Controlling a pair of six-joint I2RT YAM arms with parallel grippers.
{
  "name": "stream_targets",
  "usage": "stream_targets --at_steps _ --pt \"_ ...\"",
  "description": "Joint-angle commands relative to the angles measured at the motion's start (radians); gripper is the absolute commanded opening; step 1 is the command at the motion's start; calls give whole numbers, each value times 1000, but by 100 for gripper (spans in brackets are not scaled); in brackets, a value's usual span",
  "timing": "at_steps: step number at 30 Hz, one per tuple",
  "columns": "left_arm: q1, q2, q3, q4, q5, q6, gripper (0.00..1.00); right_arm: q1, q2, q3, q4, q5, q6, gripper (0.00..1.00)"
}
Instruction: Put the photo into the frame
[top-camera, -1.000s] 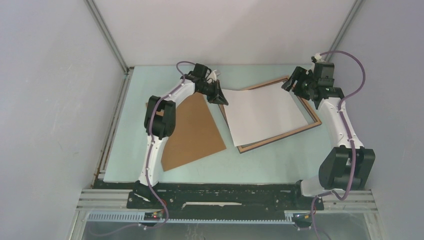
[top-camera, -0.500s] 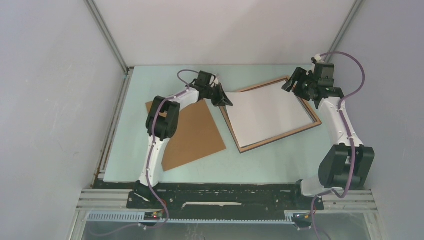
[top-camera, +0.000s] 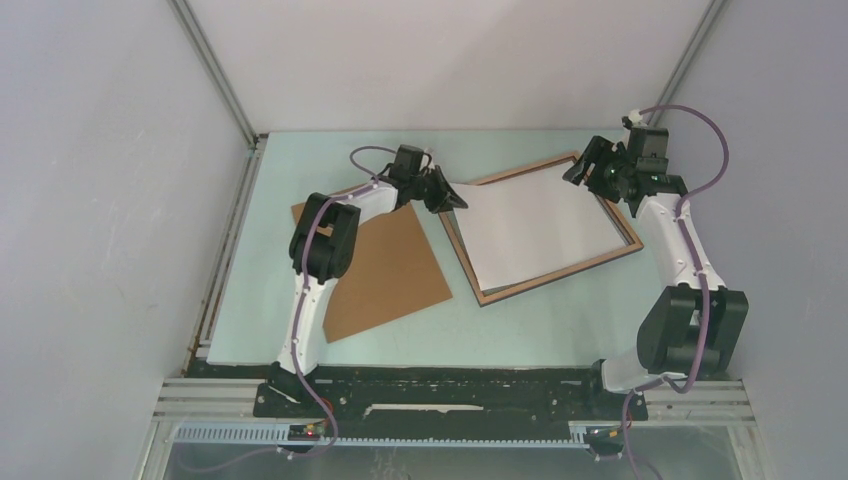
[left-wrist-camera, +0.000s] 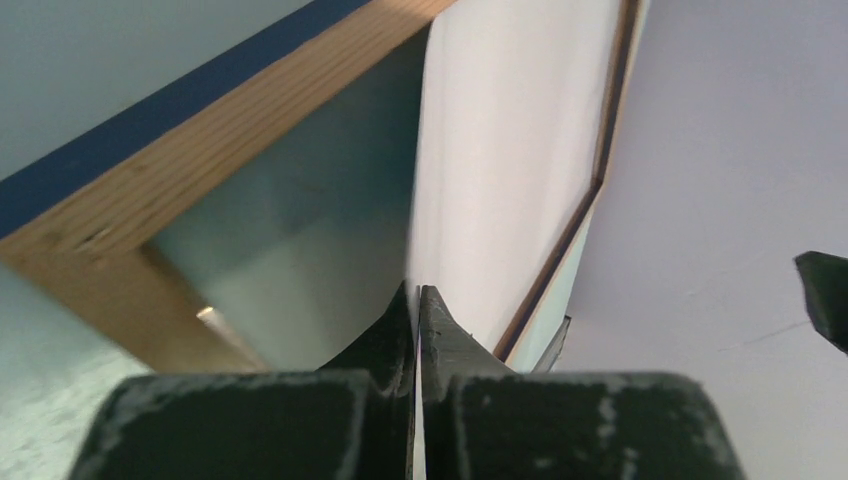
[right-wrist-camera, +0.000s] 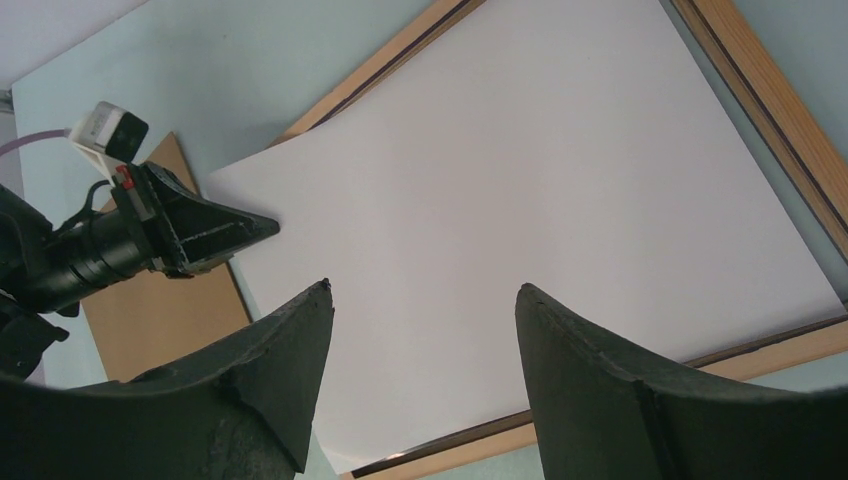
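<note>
Top view, center-right: frame (top-camera: 560, 273) lies flat on bench (top-camera: 500, 330), turned at an angle. Photo (top-camera: 540, 225) sits over the frame opening, plain white side up; print side not visible.

L claw (top-camera: 455, 200): clenched on the photo's left corner, at the frame's upper-left corner. L wrist view confirms this: fingertips (left-wrist-camera: 415, 300) are pinched together with the thin sheet (left-wrist-camera: 500, 150) between them. That corner is held up off the wood rail (left-wrist-camera: 200, 170), and bench surface shows beneath it. R wrist view shows the same claw (right-wrist-camera: 255, 228) at the sheet's left tip, which reaches past the frame's corner.

R claw (top-camera: 585, 165): released, jaws spread wide, nothing between them. It hangs above the photo's upper-right corner, apart from the sheet. In its own view the claw (right-wrist-camera: 420, 290) looks down on the white sheet (right-wrist-camera: 520, 220), with frame rails (right-wrist-camera: 760, 100) showing along the top, right and bottom edges.

Brown board (top-camera: 385, 265) lies flat on the bench at center-left, beside the frame and partly under the L arm.
</note>
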Motion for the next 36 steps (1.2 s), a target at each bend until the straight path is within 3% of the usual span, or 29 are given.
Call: stream_targets --at_steps 1,17,29,36 --pt "-12 -4 101 28 19 -3 0 -10 6 -4 31 -12 -10 75" --pt "-28 -51 48 7 -85 24 0 -15 22 -3 37 -33 -4 74" --pt "-38 -150 -175 231 -224 -118 0 -19 27 -4 37 -43 -3 75" --pt "-63 -112 -139 267 -202 -160 0 -22 28 -5 38 -52 1 74"
